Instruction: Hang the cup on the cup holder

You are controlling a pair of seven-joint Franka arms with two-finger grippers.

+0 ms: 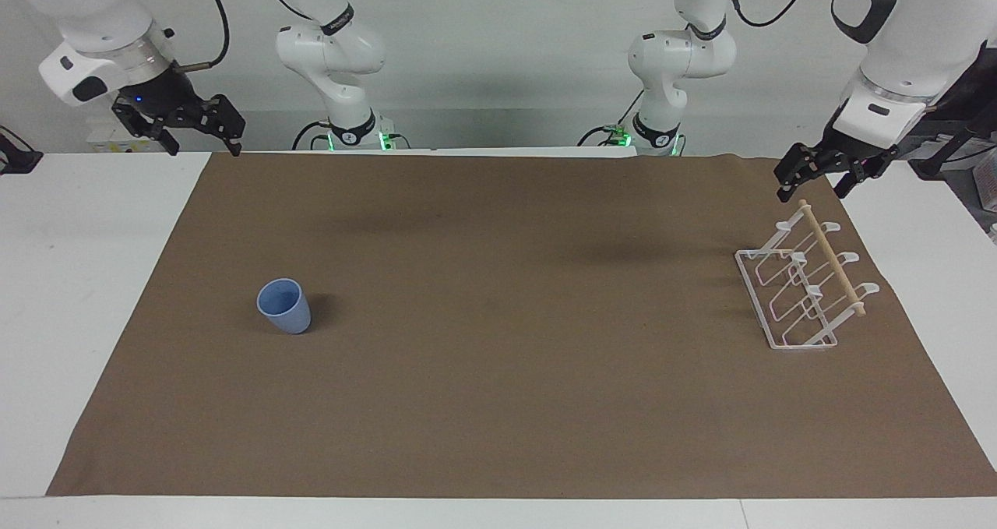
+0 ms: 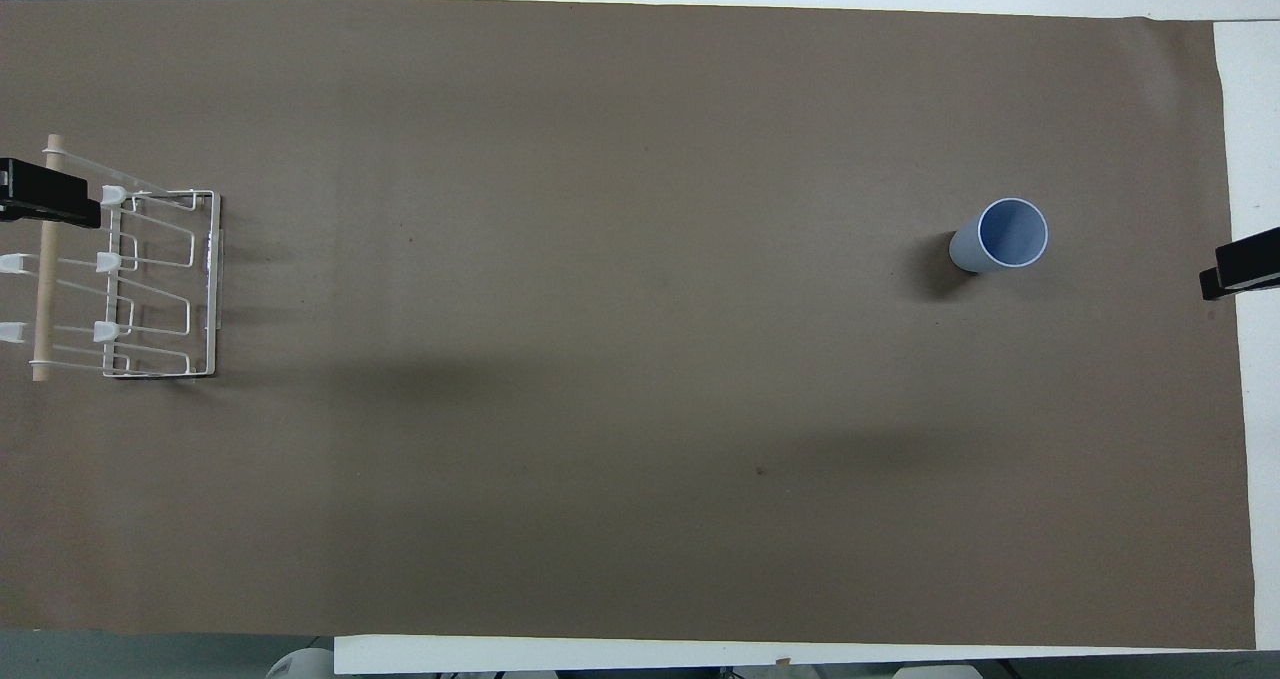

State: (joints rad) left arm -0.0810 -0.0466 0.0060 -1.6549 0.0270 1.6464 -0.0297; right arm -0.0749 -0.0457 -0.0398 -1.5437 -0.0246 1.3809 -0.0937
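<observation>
The light blue cup [image 1: 284, 306] stands upright, mouth up, on the brown mat toward the right arm's end; it also shows in the overhead view [image 2: 1000, 236]. The white wire cup holder [image 1: 806, 291] with its wooden dowel [image 1: 832, 258] stands on the mat toward the left arm's end, seen from above too [image 2: 150, 284]. My left gripper [image 1: 812, 194] is open and empty, raised just over the dowel's end. My right gripper [image 1: 204, 151] is open and empty, raised near the middle of the mat's side edge, well apart from the cup. Overhead, one finger of each shows: left [image 2: 45, 204], right [image 2: 1240, 264].
The brown mat [image 1: 498, 373] covers most of the white table [image 1: 70, 280]. Nothing else lies on it between the cup and the cup holder. The arm bases stand at the robots' edge of the table.
</observation>
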